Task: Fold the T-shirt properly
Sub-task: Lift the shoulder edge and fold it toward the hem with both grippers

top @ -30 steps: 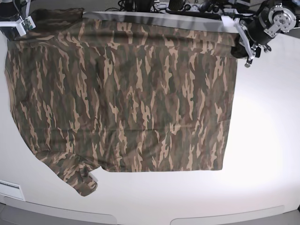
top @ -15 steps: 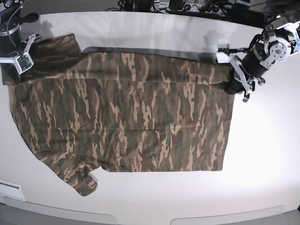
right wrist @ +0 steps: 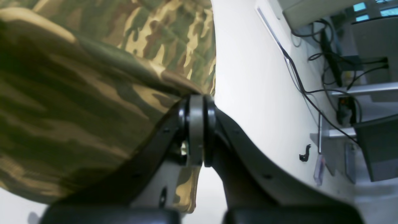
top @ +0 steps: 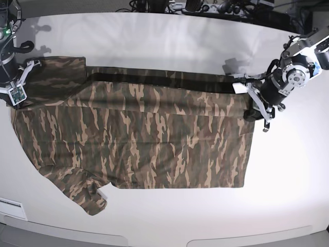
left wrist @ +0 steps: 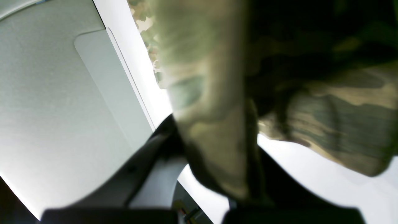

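Note:
The camouflage T-shirt (top: pixel 154 139) lies spread on the white table, its far edge lifted and doubled over toward the front. My left gripper (top: pixel 254 110) is shut on the shirt's far right corner, and the cloth (left wrist: pixel 211 93) fills the left wrist view between the jaws of that gripper (left wrist: pixel 217 161). My right gripper (top: pixel 19 93) is shut on the far left edge near a sleeve. In the right wrist view its tips (right wrist: pixel 196 105) pinch the cloth (right wrist: pixel 93 77). One sleeve (top: pixel 85 193) lies at the front left. The collar and label are hidden.
The white table (top: pixel 293 175) stretches to the right and front of the shirt. Cables and gear (top: pixel 195 6) line the back edge and show in the right wrist view (right wrist: pixel 311 81). A light panel (top: pixel 10 208) sits at the front left corner.
Both grippers have moved toward the front with the shirt's far edge, drawing it over the body. The strip of bare table behind the shirt has widened.

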Tool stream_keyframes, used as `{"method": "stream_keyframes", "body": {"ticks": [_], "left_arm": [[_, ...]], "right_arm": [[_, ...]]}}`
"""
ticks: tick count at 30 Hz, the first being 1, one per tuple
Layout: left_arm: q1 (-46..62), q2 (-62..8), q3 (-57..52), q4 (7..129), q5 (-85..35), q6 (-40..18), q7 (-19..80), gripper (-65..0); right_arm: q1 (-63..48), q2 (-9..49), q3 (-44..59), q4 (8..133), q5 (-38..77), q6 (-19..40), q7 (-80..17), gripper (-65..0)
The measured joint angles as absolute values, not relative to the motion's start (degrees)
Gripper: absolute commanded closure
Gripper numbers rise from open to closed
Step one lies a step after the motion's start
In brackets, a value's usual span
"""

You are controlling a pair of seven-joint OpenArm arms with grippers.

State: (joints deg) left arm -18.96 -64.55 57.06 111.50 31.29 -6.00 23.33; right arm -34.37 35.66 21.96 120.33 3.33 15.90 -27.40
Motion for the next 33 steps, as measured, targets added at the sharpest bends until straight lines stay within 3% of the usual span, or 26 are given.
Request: {"method": "stream_keyframes", "body": {"ticks": [7,15,19,20,22,24,25,27,28,30,31,33], "left_arm": [[-19.07,-64.60,57.06,111.48,31.29,-1.83,24.01,0.0],[-19.05,-64.58,57.06,111.48,28.67,-1.52,24.01,0.0],[-19.03,-64.55,57.08,111.48,28.73,0.64,24.01,0.0],[-19.03,-64.55,57.12,111.46,28.71,3.40,24.16,-6.5],[-19.05,-64.42,57.21,111.48,28.73,9.98,26.11,-18.9],[-19.09,-64.49,57.19,111.46,26.15,16.10,27.09,-23.6],[-19.11,-64.49,57.17,111.48,24.01,17.98,27.05,-23.6],[-19.07,-64.45,57.19,111.48,21.32,18.76,27.11,-23.1],[-19.05,-64.45,57.21,111.46,21.32,18.96,27.31,-19.7],[-19.03,-64.45,57.21,111.48,21.02,21.41,27.38,-3.7],[-19.05,-64.45,57.21,111.48,21.19,23.64,27.62,0.0],[-19.07,-64.47,57.19,111.48,21.34,25.98,27.86,0.0]], "right_arm": [[-29.15,37.12,21.91,120.14,7.97,17.02,-27.35,0.0],[-28.88,37.12,21.71,120.11,10.81,18.31,-26.92,0.0],[-28.73,37.10,21.04,117.89,10.98,18.90,-22.87,0.0],[-28.21,37.10,20.80,117.03,10.98,18.65,-22.20,-5.0],[-26.55,36.97,20.67,115.94,10.79,15.49,-22.04,-21.0],[-24.93,37.10,20.73,115.77,10.92,12.14,-21.96,-30.8],[-24.56,37.15,20.73,115.77,11.11,11.51,-21.74,-31.5],[-24.43,37.10,20.71,115.81,12.64,11.70,-21.65,-30.8],[-24.43,37.06,20.71,115.79,14.02,11.77,-21.87,-26.9],[-24.38,37.10,20.73,115.79,16.86,13.21,-21.91,-7.5],[-24.34,37.10,20.73,115.81,19.11,14.48,-23.51,0.0],[-24.43,36.93,20.71,115.81,21.89,16.62,-26.46,0.0]]}}
